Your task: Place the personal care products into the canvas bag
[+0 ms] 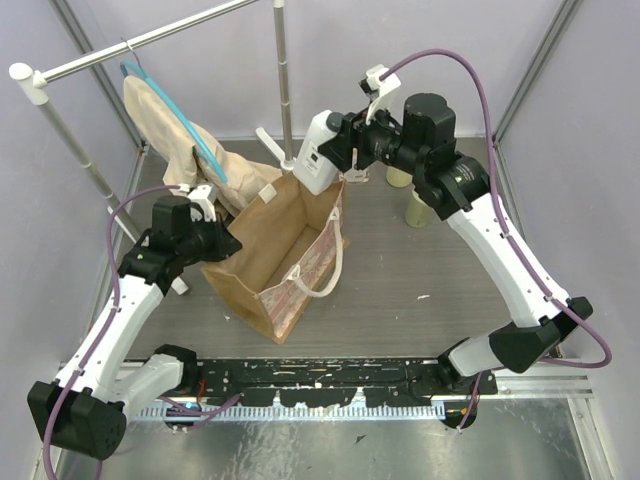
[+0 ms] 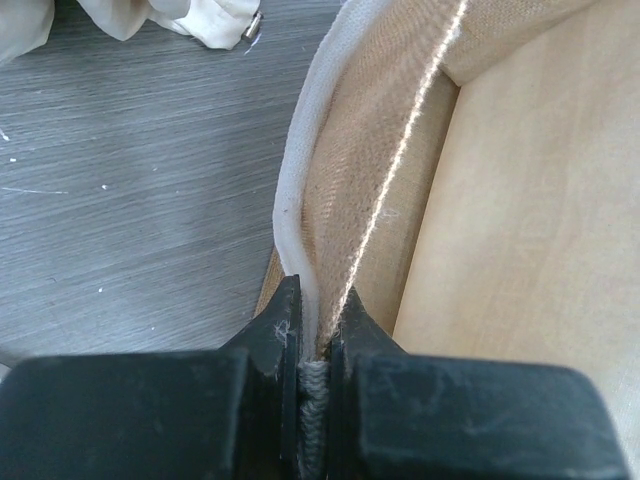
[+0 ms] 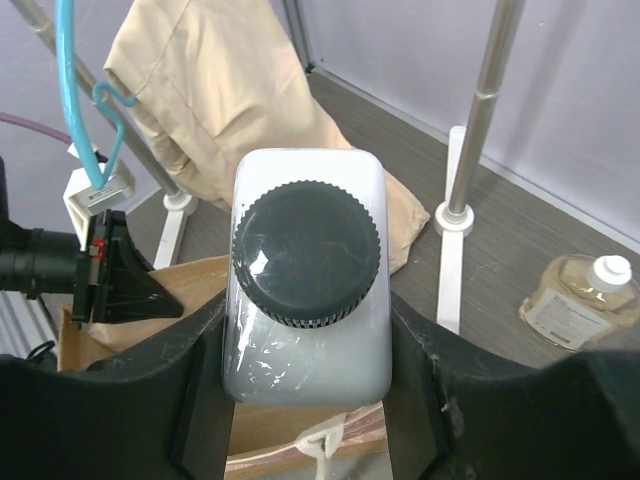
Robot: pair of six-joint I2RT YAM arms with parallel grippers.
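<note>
Spreading the tan canvas bag (image 1: pixel 300 280), its 9 o'clock rim is pinched by the left gripper (image 2: pixel 312 340); the white rectangular black-capped bottle (image 1: pixel 315 160) is clamped above its 12 o'clock edge by the right gripper (image 1: pixel 340 148).

Canvas bag (image 1: pixel 300 290) mouth open; garment rack (image 1: pixel 283 70) behind

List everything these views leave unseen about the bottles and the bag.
Yellow-green bottles: top view, tops hidden under the right arm.
White bottle: right wrist view, only the cap end shows; the right gripper covers its sides.
Amber bottle: right wrist view, label too small to read.
Canvas bag: left wrist view shows the rim and part of the inside; the rest is out of frame.
</note>
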